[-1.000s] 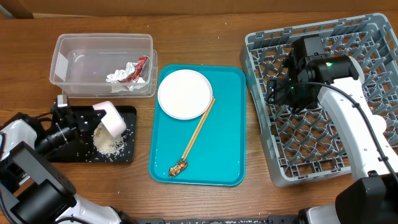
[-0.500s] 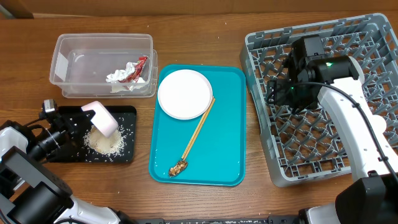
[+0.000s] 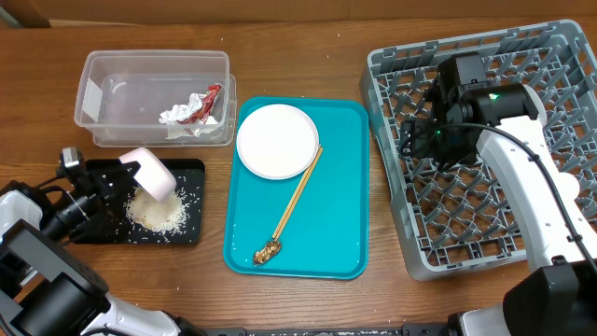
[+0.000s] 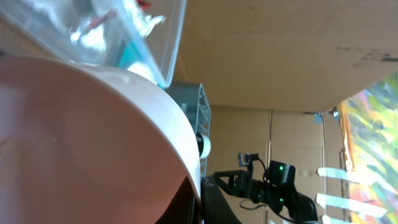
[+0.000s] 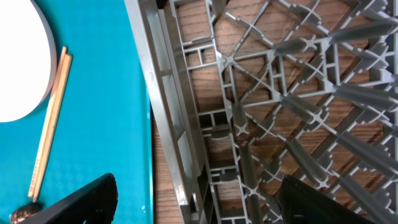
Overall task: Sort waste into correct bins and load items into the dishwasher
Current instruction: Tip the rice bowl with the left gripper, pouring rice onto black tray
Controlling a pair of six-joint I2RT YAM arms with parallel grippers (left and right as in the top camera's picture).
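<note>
The left gripper [image 3: 126, 175] clamps a pale bowl [image 3: 151, 174], tipped over the black tray [image 3: 191, 168] at the near left, where a heap of rice [image 3: 159, 215] lies. Beyond it, the clear tub [image 3: 121, 98] holds the crumpled foil [image 3: 177, 117] and red-and-white wrapper [image 3: 207, 101]. The right gripper [image 5: 199, 202] hangs with fingers spread wide over the grey dish rack [image 3: 392, 187] at right, while plate [image 3: 277, 140], chopsticks [image 3: 298, 194] and brown scrap [image 3: 268, 252] lie on the teal tray [image 3: 336, 187] in the middle.

1 flat teal tray [image 3: 336, 224] mid-table, on wooden table [image 3: 298, 56]; cardboard wall [image 4: 280, 56] beyond.
</note>
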